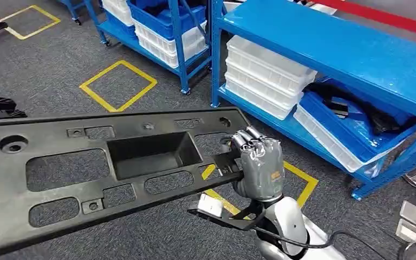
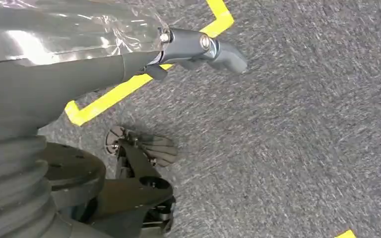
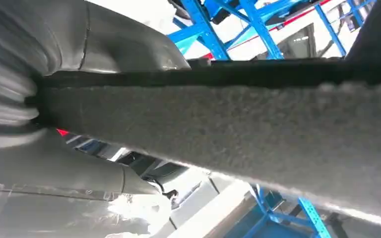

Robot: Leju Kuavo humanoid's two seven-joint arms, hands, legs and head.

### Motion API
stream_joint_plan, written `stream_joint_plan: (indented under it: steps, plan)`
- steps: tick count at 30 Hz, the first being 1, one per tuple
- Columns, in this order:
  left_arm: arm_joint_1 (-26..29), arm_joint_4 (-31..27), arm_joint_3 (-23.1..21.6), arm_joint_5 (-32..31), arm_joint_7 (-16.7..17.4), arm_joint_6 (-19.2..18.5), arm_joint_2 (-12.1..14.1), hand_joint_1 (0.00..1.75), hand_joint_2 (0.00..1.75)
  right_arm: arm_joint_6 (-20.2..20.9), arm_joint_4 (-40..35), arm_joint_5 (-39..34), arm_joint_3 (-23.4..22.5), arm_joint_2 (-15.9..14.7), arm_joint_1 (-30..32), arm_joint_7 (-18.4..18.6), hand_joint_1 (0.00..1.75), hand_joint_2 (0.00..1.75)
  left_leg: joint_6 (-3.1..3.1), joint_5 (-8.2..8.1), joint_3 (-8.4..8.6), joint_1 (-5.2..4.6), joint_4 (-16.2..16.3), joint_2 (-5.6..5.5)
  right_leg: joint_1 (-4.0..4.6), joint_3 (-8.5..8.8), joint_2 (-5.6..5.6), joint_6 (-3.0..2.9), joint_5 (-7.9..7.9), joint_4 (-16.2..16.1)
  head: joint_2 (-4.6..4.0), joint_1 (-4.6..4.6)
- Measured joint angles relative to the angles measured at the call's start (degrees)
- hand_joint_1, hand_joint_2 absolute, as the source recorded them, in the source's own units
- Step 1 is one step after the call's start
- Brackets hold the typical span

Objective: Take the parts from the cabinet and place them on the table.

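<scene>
Part: long black plastic panel with a recessed rectangular pocket and several cut-outs, held level above the grey carpet, spanning the head view from left edge to past centre.
Right hand: clenched on the panel's right end, fingers curled over the top edge; panel edge seen close across the right wrist view.
Left hand: fingers stretched out over the carpet, grasping nothing visible; panel's left end runs off frame, so contact there cannot be told.
Cabinet: blue shelving to the right, well apart from the panel, with white bins and a blue bin of dark parts.
Floor: yellow taped squares.
</scene>
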Motion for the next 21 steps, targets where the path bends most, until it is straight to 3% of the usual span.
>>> stream_joint_plan:
  steps: [1, 2, 3, 4, 6, 7, 8, 9, 10, 11, 12, 15, 16, 17, 18, 19, 21]
  plan:
    - [0.03, -0.02, 0.00, 0.15, 0.00, 0.00, 0.04, 0.00, 1.75, 0.02, 0.00, 0.06, -0.04, 0.04, -0.02, -0.02, 1.75, 1.75, -0.24, -0.11, -0.14, -0.07, 0.23, -0.47, -0.46, 0.10, -0.68, -0.41, 0.27, -0.36, 0.00, -0.02]
    - [0.00, 0.00, -0.02, 0.22, 0.02, 0.00, 0.04, 0.00, 1.75, 0.02, 0.00, 0.04, -0.05, 0.07, 0.04, -0.04, 1.75, 1.75, -0.55, -0.79, -0.16, -0.26, 1.29, 1.76, -0.47, 0.36, -1.33, -0.61, 0.34, -0.51, 0.00, -0.13]
    - [-0.07, 0.00, -0.02, 0.29, 0.00, 0.00, 0.04, 0.00, 1.75, 0.02, -0.09, 0.05, -0.07, 0.07, 0.13, -0.04, 1.75, 1.75, -0.93, -2.22, -1.23, -0.39, 3.59, 3.74, -0.45, 0.52, -1.87, -0.80, 0.28, -0.60, 0.00, -0.74]
    - [-0.15, 0.00, -0.02, 0.29, 0.02, 0.00, 0.04, 0.00, 1.75, 0.02, -0.11, 0.07, -0.11, 0.07, 0.15, -0.04, 1.75, 1.75, -1.26, -4.31, -3.19, -0.27, 7.64, 4.71, -0.31, 0.61, -2.58, -1.00, 0.23, -0.62, 0.00, -0.85]
    - [-0.07, 0.00, -0.02, 0.31, 0.02, 0.00, 0.04, 0.00, 1.75, 0.04, -0.13, 0.04, -0.22, 0.07, 0.22, -0.04, 1.75, 1.75, -1.47, -7.55, -7.31, -0.09, 15.93, 5.32, -0.12, 0.67, -3.93, -1.27, 0.03, -0.59, 0.00, -0.98]
    - [0.00, 0.00, -0.02, 0.33, 0.02, 0.00, 0.04, 0.00, 1.75, 0.02, -0.13, 0.04, -0.22, 0.07, 0.30, -0.02, 1.75, 1.75, -1.41, -7.61, -8.27, -0.05, 17.64, 5.36, -0.01, 0.70, -4.49, -1.32, -0.04, -0.58, 0.00, -0.96]
    - [0.09, 0.00, -0.02, 0.33, 0.02, 0.00, 0.04, 0.00, 1.75, 0.04, -0.13, 0.04, -0.22, 0.07, 0.36, -0.04, 1.75, 1.75, -1.13, -6.23, -7.65, -0.07, 16.28, 5.37, 0.11, 0.81, -5.12, -1.33, -0.15, -0.59, 0.00, -0.96]
    - [0.09, 0.00, -0.02, 0.33, 0.02, 0.00, 0.04, 0.00, 1.75, 0.04, -0.13, 0.07, -0.22, 0.07, 0.36, -0.04, 1.75, 1.75, -0.72, -4.11, -5.88, -0.18, 12.71, 5.45, 0.23, 0.97, -5.63, -1.30, -0.27, -0.61, 0.00, -1.01]
    - [0.07, 0.00, -0.02, 0.33, 0.02, 0.00, 0.04, 0.00, 1.75, 0.04, -0.15, 0.04, -0.22, 0.07, 0.35, -0.04, 1.75, 1.75, -0.04, -1.48, -3.18, -0.49, 7.37, 5.98, 0.39, 1.27, -6.13, -1.25, -0.42, -0.65, 0.00, -0.98]
    - [0.03, 0.00, -0.02, 0.33, 0.02, 0.00, 0.04, 0.00, 1.75, 0.04, -0.15, 0.07, -0.26, 0.07, 0.35, -0.04, 1.75, 1.75, 0.78, 0.58, -0.55, -1.01, 2.29, 7.39, 0.43, 1.58, -6.57, -1.21, -0.59, -0.74, 0.00, -0.98]
    - [-0.06, 0.00, -0.02, 0.33, 0.02, 0.00, 0.04, 0.00, 1.75, 0.07, -0.15, 0.04, -0.31, 0.07, 0.36, -0.04, 1.75, 1.75, 1.21, -0.28, 0.25, -1.57, 0.42, 9.25, 0.65, 1.72, -7.06, -1.03, -0.71, -0.87, 0.00, -0.90]
    - [0.08, 0.00, -0.02, 0.37, 0.02, 0.00, 0.04, 0.00, 1.75, 0.13, -0.15, 0.07, -0.33, 0.09, 0.34, -0.04, 1.75, 1.75, 1.37, 0.16, -0.08, -1.94, -0.12, 7.89, 0.54, 2.04, -8.31, -0.48, -0.75, -1.38, 0.00, -0.98]
    - [0.14, 0.00, -0.02, 0.39, 0.02, 0.00, 0.07, 0.00, 1.75, 0.15, -0.15, 0.07, -0.33, 0.07, 0.32, -0.04, 1.75, 1.75, 1.69, 0.41, 0.17, -1.87, -0.81, 7.35, 0.68, 2.48, -8.71, -0.07, -0.74, -1.73, 0.00, -0.98]
    - [0.25, 0.00, -0.02, 0.39, 0.04, 0.00, 0.07, 0.00, 1.75, 0.17, -0.15, 0.04, -0.37, 0.07, 0.30, -0.04, 1.75, 1.75, 1.83, 0.98, 1.01, -0.95, -1.96, 7.03, 0.43, 2.64, -7.50, 0.19, -1.43, -1.22, 0.00, -0.83]
    - [0.20, 0.00, -0.02, 0.39, 0.04, 0.00, 0.07, 0.00, 1.75, 0.20, -0.18, 0.07, -0.39, 0.07, 0.32, -0.02, 1.75, 1.75, 1.99, 1.13, 1.33, -1.02, -2.52, 6.53, 0.51, 2.18, -5.35, 0.30, -2.33, 0.11, 0.00, -0.83]
    - [0.08, 0.00, -0.02, 0.44, 0.04, 0.00, 0.07, 0.00, 1.75, 0.20, -0.18, 0.07, -0.46, 0.07, 0.29, -0.07, 1.75, 1.75, 2.41, 1.20, 1.38, -1.01, -2.55, 6.27, 0.48, 0.42, -3.95, 0.29, -4.36, 3.53, 0.00, -0.63]
    - [-0.04, 0.00, -0.02, 0.46, 0.04, -0.02, -0.02, 0.00, 1.75, 0.22, -0.17, 0.00, -0.48, 0.07, 0.45, -0.05, 1.75, 1.75, 2.56, 1.10, 1.38, -1.06, -2.44, 5.22, 0.49, -3.98, -3.24, 0.51, -7.79, 12.00, 0.00, -0.35]
